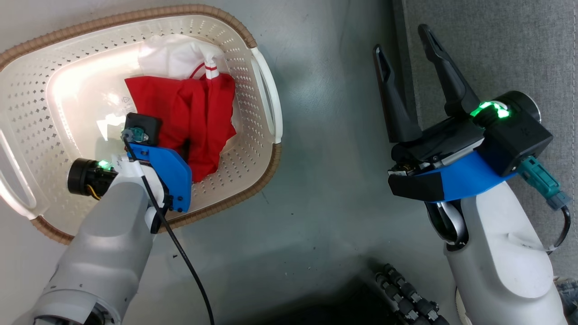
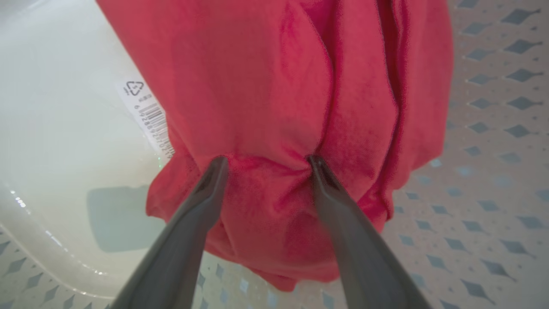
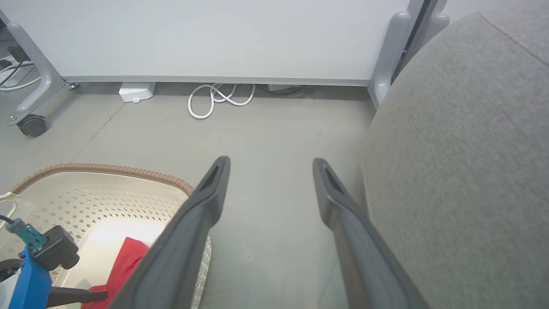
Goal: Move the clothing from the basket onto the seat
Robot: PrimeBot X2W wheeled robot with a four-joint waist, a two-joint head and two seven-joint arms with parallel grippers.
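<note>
Clothing [image 1: 194, 122] sits in basket [image 1: 135, 17], red fold between tips of wide-spread left pincer [image 2: 266, 161], not clamped yet; right pincer [image 1: 402, 38] wide, empty, seat [image 1: 496, 45] just beside it. Nothing on seat: whole transfer left.

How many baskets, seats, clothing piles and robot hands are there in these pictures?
Baskets: 1, the cream basket
Seats: 1, the grey seat
Clothing piles: 1, the red and white clothing inside the basket
Hands: 2, the left hand and the right hand, both open
Total: 5
</note>
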